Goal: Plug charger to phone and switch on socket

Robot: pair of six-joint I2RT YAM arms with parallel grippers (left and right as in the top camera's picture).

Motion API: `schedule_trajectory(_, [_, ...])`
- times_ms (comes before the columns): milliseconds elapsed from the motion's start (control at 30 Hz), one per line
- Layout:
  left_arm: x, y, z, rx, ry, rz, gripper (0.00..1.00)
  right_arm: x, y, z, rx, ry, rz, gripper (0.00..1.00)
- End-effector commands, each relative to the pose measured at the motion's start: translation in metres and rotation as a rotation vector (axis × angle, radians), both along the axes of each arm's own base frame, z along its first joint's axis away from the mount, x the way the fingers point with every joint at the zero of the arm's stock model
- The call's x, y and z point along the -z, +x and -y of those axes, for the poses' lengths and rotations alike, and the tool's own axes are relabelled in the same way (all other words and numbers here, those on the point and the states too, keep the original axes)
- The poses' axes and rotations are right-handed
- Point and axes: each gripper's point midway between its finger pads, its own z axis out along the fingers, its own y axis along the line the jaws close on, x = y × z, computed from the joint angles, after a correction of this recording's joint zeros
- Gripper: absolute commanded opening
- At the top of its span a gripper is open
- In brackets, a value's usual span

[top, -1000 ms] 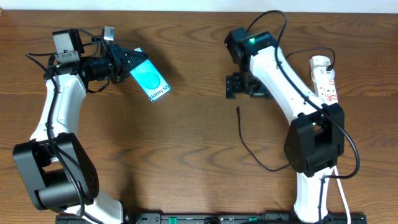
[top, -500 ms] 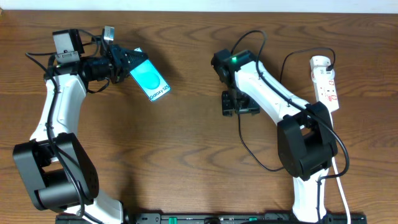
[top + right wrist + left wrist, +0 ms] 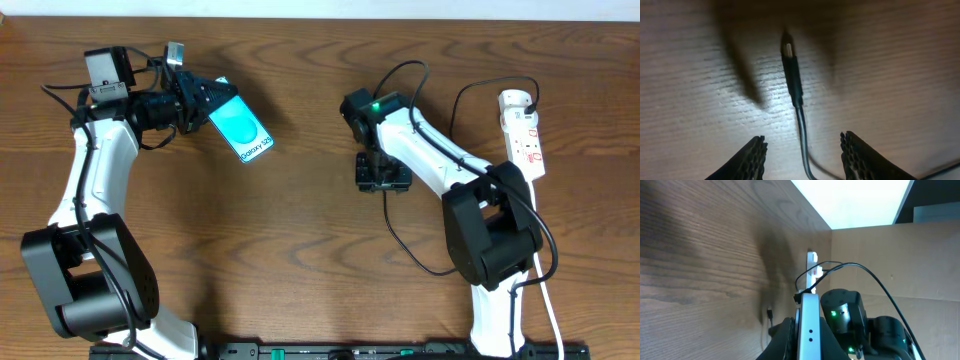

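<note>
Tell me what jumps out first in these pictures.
The bright teal phone, gripped by the left claw at upper left. Near the centre, the right claw hangs open astride the black charger, whose plug tip lies on the wood. The white power strip lies at far right.

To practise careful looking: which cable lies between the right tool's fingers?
The thin black charger cable, ending in a small plug tip; the socket's white cord lies far off at the table's right edge.

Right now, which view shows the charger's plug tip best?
The right wrist view: the plug tip lies on the wood, ahead of the right gripper. Overhead, that gripper covers it; only cable shows. Left wrist: too small to tell.
</note>
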Motion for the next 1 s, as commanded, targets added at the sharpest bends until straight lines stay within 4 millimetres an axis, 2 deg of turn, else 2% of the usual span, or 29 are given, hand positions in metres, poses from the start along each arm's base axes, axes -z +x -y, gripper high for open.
schedule_trajectory(0, [0.001,0.0,0.001,0.016,-0.012,0.006,0.07,0.009,-0.009,-0.001,0.02,-0.012,-0.009,0.48])
schedule_trajectory(167, [0.001,0.0,0.001,0.016,-0.012,0.007,0.07,0.014,-0.005,-0.003,0.02,0.0,0.011,0.46])
schedule_trajectory(267, [0.001,0.0,0.001,0.016,-0.01,0.009,0.07,0.014,0.0,-0.005,0.019,0.01,0.032,0.39])
schedule_trajectory(400, [0.001,0.0,0.001,0.017,-0.011,0.009,0.07,0.016,0.01,-0.006,0.017,0.005,0.076,0.41])
schedule_trajectory(700, [0.001,0.0,0.001,0.017,-0.011,0.008,0.07,0.018,0.018,-0.006,0.016,0.003,0.116,0.41])
schedule_trajectory(867, [0.001,0.0,0.001,0.017,-0.011,0.008,0.08,0.021,0.018,-0.005,0.016,0.004,0.117,0.39])
schedule_trajectory(967, [0.001,0.0,0.001,0.017,-0.011,0.008,0.07,0.024,0.016,-0.005,0.016,0.005,0.116,0.35])
